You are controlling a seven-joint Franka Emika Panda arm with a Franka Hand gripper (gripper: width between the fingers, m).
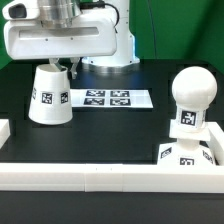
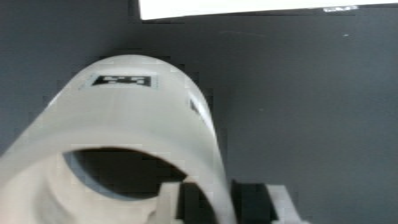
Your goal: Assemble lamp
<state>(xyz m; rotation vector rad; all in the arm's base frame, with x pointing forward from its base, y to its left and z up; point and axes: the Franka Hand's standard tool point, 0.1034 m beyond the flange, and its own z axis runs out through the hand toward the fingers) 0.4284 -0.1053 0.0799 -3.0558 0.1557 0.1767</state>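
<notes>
I can read no words or numbers anywhere. Only black-and-white square tags show, on my shade (image 1: 48, 95), bulb (image 1: 190, 100), base (image 1: 185, 155) and the marker board (image 1: 108, 99).

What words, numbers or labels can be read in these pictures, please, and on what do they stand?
No words, brands or numbers can be read anywhere.
shade: black-and-white square tag, a pattern only.
bulb: the same kind of tag.
base: the same.
marker board: four tags, patterns only.

The shade (image 1: 48, 94) is seen as smooth white plastic with a faint sheen, and the same finish is shown on the bulb (image 1: 191, 90) and the base (image 1: 187, 155). A matt black surface is presented by the table (image 1: 110, 130). The marker board (image 1: 106, 99) appears flat, white and paper-like.
</notes>
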